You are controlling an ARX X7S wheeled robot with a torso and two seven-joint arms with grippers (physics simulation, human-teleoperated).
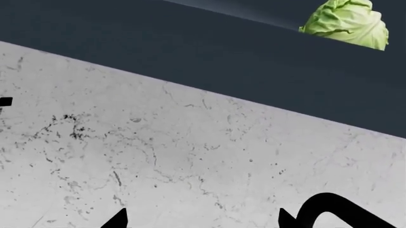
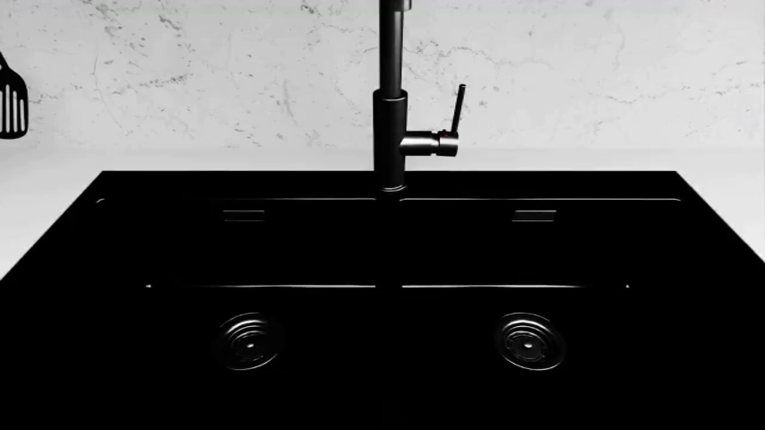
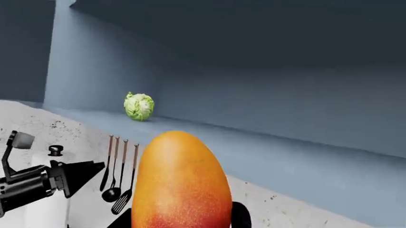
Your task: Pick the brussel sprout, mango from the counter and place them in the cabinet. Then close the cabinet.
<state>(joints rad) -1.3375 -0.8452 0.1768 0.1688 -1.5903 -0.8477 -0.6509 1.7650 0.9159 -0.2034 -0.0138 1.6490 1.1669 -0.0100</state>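
You have the mango [image 3: 180, 183] clamped in the right gripper [image 3: 182, 219]; carry it toward twelve o'clock into the cabinet [image 3: 285, 142], beside the brussel sprout [image 3: 138, 106]. Left gripper's state: cannot tell.

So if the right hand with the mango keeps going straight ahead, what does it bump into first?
Probably nothing until the cabinet's back wall. The mango points into the open cabinet, and the brussel sprout sits off to one side on the shelf. Depth is hard to judge.

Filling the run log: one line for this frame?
sprout: in cabinet | mango: held by right gripper near cabinet, not yet in | left gripper: unseen | sink: no arms over it | door: not shown
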